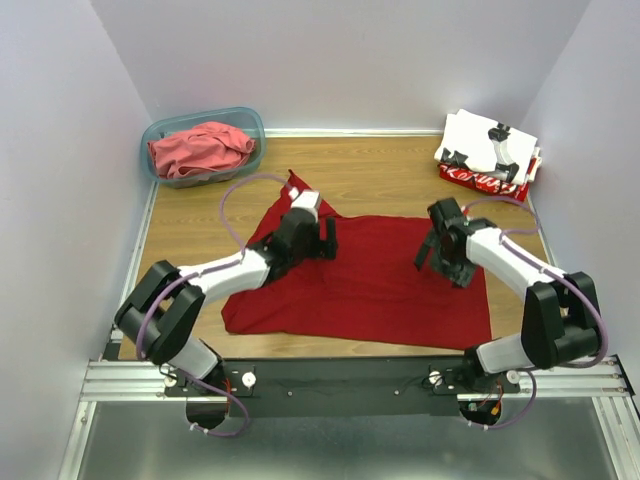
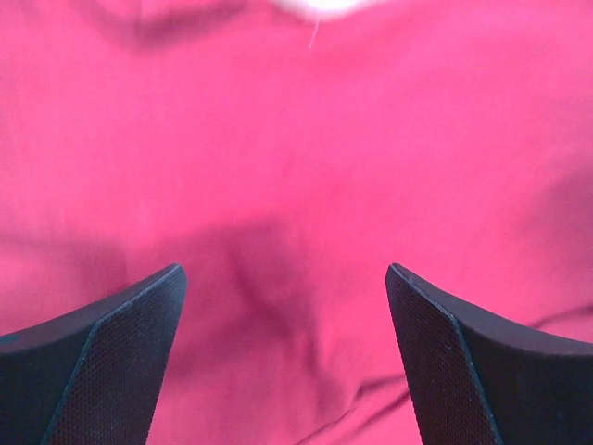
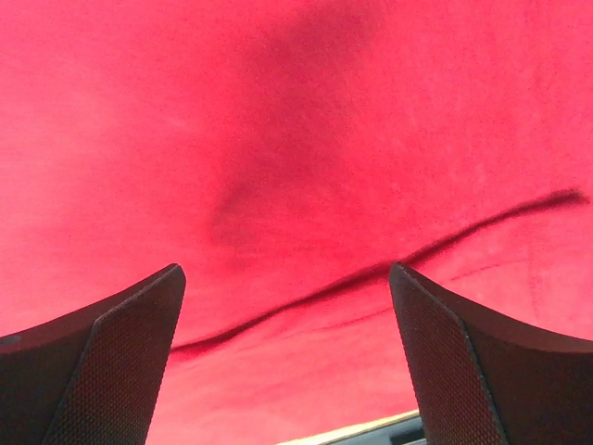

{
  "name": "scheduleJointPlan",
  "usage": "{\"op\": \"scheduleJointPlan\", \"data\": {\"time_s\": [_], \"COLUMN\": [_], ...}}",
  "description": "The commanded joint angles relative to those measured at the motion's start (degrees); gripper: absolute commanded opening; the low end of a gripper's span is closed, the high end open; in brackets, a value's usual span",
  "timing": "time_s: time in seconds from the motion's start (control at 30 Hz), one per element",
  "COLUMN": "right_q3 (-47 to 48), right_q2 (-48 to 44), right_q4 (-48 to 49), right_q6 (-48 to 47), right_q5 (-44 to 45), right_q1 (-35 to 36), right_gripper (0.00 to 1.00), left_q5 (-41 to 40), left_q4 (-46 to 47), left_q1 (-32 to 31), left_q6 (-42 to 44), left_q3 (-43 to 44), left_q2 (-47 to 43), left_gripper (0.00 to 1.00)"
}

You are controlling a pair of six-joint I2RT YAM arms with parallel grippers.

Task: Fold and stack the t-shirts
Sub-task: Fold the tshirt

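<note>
Left wrist and right wrist views show left fingers (image 2: 102, 366) and right fingers (image 3: 102, 371) spread wide and empty, the plain deep red cloth t-shirt (image 1: 370, 285) lying just beyond both.

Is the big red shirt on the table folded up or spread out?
Spread out. The plain deep red t-shirt lies wide and flat across the wooden table, one sleeve sticking out at its far left corner.

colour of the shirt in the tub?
Pale coral-red shirt, bunched in the teal tub; shows best in the top external view.
</note>
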Motion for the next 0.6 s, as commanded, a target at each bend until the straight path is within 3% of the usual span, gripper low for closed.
{"op": "scheduleJointPlan", "data": {"time_s": [0.0,0.27,0.57], "right_q3": [11.94,22.15,28.92], "right_q2": [1.86,10.99,20.93], "right_q4": [-6.32,-3.78,5.63], "right_q6": [-3.27,-13.03,-19.63], "right_q5": [6.31,7.82,5.53], "right_q1": [-0.91,-12.06,-18.14], "right_gripper": [1.0,0.99,0.78], "left_q5": [-3.02,1.72,7.35], "left_q4": [-8.78,-12.66,-17.58], "left_q1": [2.11,9.24,12.32], "left_q6": [3.86,7.21,9.15], "left_q3": [11.61,26.03,33.07], "left_q2": [2.85,8.56,17.09], "left_gripper": [0.96,0.96,0.89]}}
